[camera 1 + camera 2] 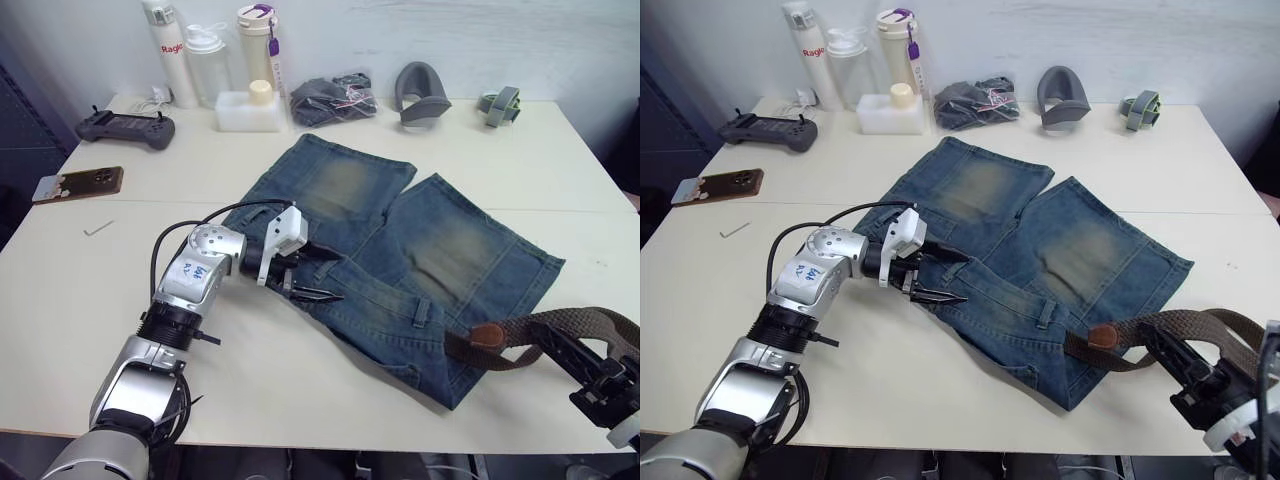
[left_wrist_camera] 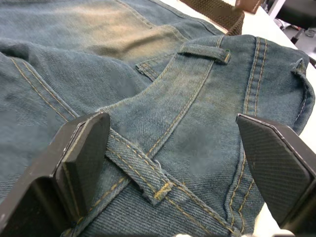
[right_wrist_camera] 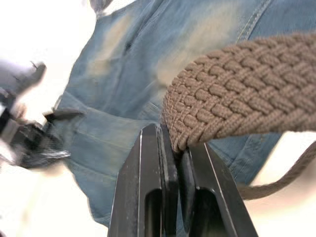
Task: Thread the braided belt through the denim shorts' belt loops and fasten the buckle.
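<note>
on the white table [image 1: 90,300], denim shorts [image 1: 400,250] lie flat

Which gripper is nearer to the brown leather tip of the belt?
Right. The right gripper is shut on the braided belt, close to the leather tip. The left gripper rests open on the denim shorts, farther away.

Looks like a robot lab / test rm. Plain white bench [image 1: 120,330] against a bare pale wall. Handheld controller [image 1: 125,127] upper left, phone [image 1: 78,184] left edge w/ a hex key [image 1: 97,228] just below. Bottles [image 1: 165,55] and a white tub [image 1: 247,110] along top edge; grey neck pillow [image 1: 421,93] top right.
</note>
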Robot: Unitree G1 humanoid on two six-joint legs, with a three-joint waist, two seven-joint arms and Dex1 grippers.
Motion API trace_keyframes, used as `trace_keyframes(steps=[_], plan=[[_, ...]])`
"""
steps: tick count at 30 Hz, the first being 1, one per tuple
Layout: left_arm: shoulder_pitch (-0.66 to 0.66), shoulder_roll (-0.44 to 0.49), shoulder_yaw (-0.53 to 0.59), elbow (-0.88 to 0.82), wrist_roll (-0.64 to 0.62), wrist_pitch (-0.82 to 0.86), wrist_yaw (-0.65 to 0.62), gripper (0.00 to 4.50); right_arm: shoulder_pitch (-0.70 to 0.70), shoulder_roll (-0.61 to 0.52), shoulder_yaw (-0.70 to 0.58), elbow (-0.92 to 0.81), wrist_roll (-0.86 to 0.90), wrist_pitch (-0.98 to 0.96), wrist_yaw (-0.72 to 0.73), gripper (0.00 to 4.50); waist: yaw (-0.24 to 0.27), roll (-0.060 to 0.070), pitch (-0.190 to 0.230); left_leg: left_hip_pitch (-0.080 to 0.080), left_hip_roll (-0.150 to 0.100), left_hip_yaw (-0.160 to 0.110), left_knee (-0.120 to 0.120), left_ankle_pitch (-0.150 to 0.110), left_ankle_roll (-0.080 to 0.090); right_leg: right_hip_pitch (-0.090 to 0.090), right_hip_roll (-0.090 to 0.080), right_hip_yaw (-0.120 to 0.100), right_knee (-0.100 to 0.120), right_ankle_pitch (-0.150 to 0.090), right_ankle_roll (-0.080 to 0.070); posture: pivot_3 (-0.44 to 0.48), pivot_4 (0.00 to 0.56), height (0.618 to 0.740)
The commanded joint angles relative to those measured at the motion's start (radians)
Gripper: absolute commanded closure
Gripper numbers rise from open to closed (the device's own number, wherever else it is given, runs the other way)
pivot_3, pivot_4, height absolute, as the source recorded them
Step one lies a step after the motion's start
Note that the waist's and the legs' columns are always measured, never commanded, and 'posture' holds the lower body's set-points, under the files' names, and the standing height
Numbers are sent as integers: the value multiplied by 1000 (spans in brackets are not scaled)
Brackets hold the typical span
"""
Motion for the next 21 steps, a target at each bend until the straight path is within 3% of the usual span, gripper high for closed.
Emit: trace_keyframes(steps=[1,5,10,21], plan=[[10,-2,5,-54,-7,12,7,24,-90,-11,126,-132,23,-152,-87,4500,-1,0,0,0,0,0,0,0,0,0,0,0,0,0,0,0,150,649],[19,-2,8,-76,-11,27,16,24,-204,-32,288,-132,23,-173,-220,4500,1,1,0,0,0,0,1,0,0,0,0,0,0,1,1,0,150,649],[19,1,14,-83,-8,33,23,24,-295,-42,388,-132,23,-178,-343,4500,5,1,0,0,0,0,1,4,-7,0,0,0,1,1,2,0,150,649],[30,5,10,-108,-5,30,29,24,-267,-55,379,-132,23,-211,-472,4500,4,2,0,0,0,0,1,4,-7,0,0,0,2,1,3,0,150,649]])
